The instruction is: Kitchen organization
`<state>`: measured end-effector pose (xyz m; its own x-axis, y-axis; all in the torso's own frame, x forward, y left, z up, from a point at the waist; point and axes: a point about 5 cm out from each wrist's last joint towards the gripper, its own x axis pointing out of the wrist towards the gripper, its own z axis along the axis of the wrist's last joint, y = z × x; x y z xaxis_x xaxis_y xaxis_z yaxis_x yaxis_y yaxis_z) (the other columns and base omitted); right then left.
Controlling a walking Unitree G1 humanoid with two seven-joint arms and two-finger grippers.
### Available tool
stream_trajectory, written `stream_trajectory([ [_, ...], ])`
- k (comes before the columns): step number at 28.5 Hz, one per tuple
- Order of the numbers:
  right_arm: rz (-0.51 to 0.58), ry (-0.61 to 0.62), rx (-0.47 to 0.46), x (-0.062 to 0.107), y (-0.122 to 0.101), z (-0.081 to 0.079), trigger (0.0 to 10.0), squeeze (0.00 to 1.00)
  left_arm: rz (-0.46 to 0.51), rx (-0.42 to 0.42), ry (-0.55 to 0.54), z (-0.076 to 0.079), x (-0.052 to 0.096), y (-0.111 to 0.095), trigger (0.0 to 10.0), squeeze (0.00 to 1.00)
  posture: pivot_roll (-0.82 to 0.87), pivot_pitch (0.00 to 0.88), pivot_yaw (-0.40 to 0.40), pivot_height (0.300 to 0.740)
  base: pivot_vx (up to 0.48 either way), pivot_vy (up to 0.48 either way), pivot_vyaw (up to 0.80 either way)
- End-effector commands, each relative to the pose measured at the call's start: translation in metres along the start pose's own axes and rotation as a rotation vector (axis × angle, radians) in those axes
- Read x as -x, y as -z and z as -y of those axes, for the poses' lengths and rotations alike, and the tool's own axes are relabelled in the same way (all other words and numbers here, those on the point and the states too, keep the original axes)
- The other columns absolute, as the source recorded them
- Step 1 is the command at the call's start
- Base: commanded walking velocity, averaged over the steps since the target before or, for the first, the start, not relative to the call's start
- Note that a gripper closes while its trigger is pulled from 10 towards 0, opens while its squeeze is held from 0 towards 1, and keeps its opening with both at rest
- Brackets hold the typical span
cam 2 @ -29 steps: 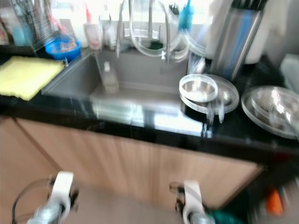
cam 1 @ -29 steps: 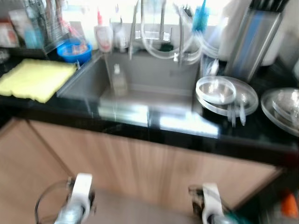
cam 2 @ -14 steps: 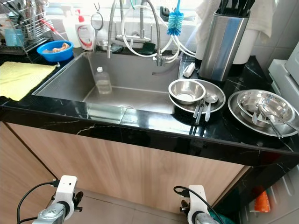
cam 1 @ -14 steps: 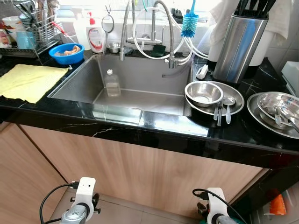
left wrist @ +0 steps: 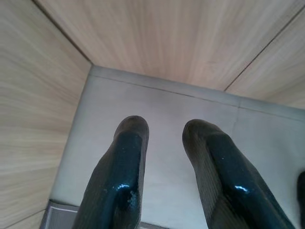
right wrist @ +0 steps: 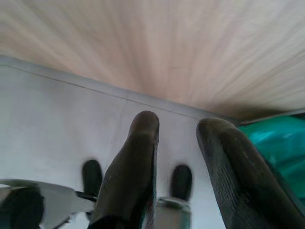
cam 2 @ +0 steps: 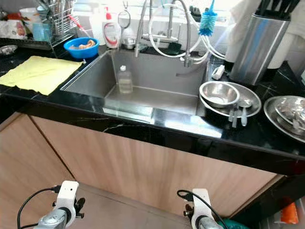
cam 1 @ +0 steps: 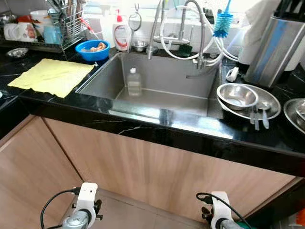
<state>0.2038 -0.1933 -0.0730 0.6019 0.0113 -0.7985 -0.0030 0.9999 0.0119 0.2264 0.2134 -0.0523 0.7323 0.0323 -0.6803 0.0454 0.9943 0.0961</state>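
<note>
Both arms low, jaws slightly parted.

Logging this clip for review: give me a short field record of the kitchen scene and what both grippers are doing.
setting: black counter with steel sink
in sink: clear bottle, upright
left of sink: yellow cloth, blue bowl
right of sink: steel bowl on a steel plate, spoons beside
left gripper: open, idle, low over floor
right gripper: open, idle, low

Clear plastic bottle [cam 1: 134,81] stands upright inside steel sink [cam 1: 190,100], near back-left corner. Steel bowl [cam 1: 237,95] sits in steel plate [cam 1: 271,97] just right of sink, spoons [cam 1: 257,116] resting on plate's front rim.
</note>
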Motion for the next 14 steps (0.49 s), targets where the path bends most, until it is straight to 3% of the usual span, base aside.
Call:
stream_trajectory([
  [1, 0.000, -0.003, -0.002, -0.0001, -0.0003, -0.0005, 10.0, 0.00, -0.008, 0.007, 0.000, -0.0018, 0.0001, 0.0006, 10.0, 0.00, -0.04, 0.000, 0.044, 0.709, 0.000, 0.461, 0.00],
  [10, 0.012, 0.000, -0.017, -0.0001, -0.0007, -0.0011, 10.0, 0.00, 0.004, 0.003, -0.005, -0.0025, 0.0000, -0.0012, 10.0, 0.00, -0.04, 0.000, 0.047, 0.709, 0.000, 0.468, 0.00],
  [14, 0.010, 0.000, -0.014, -0.0002, -0.0007, -0.0014, 10.0, 0.00, 0.022, -0.010, -0.010, -0.0028, -0.0002, -0.0039, 10.0, 0.00, -0.03, 0.000, 0.048, 0.709, 0.000, 0.000, 0.00],
])
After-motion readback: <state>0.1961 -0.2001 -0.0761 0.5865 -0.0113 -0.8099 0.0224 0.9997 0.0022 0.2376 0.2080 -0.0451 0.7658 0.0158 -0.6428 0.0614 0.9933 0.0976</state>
